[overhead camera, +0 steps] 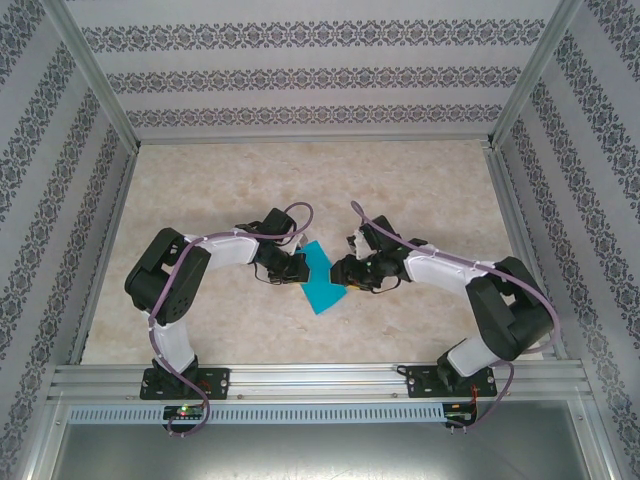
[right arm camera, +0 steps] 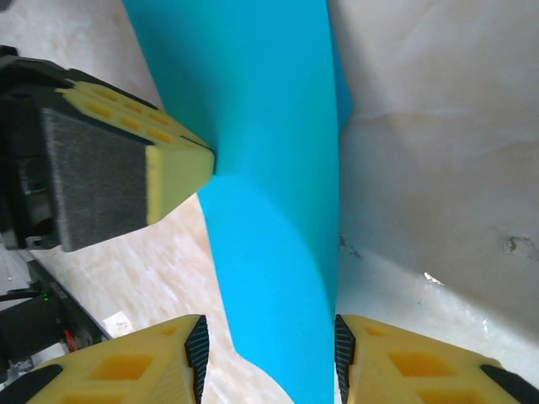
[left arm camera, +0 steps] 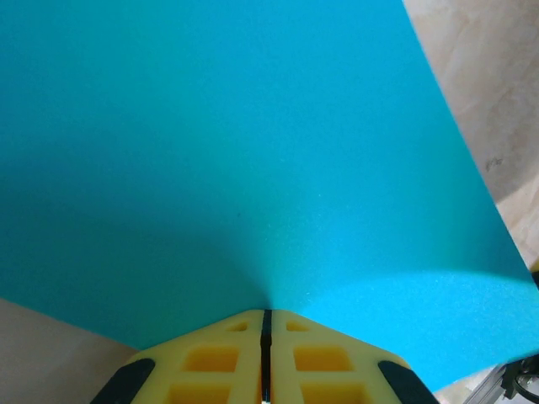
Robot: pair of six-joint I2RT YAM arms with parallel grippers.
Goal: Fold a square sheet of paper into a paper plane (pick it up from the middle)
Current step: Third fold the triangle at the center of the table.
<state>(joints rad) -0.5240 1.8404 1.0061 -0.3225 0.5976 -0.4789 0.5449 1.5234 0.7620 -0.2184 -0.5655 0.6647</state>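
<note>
The square sheet of paper (overhead camera: 322, 285) is teal-blue and bowed, held up off the table between the two grippers at mid-table. My left gripper (overhead camera: 298, 265) is shut on one edge of the sheet. In the left wrist view its yellow fingers meet at the pinch (left arm camera: 266, 316), and the paper (left arm camera: 253, 151) spreads away from them. My right gripper (overhead camera: 342, 272) faces it from the right. In the right wrist view that gripper (right arm camera: 269, 358) stands open astride the curved paper (right arm camera: 269, 168). Its right pad is at the sheet's edge and its left pad is apart from the sheet. The left gripper's fingers (right arm camera: 173, 168) show at the left.
The marble-patterned table (overhead camera: 300, 180) lies under both arms. Aluminium frame posts and a rail (overhead camera: 320, 375) border it, with patterned walls (overhead camera: 300, 75) behind and at the sides. The arm bases sit on the near rail.
</note>
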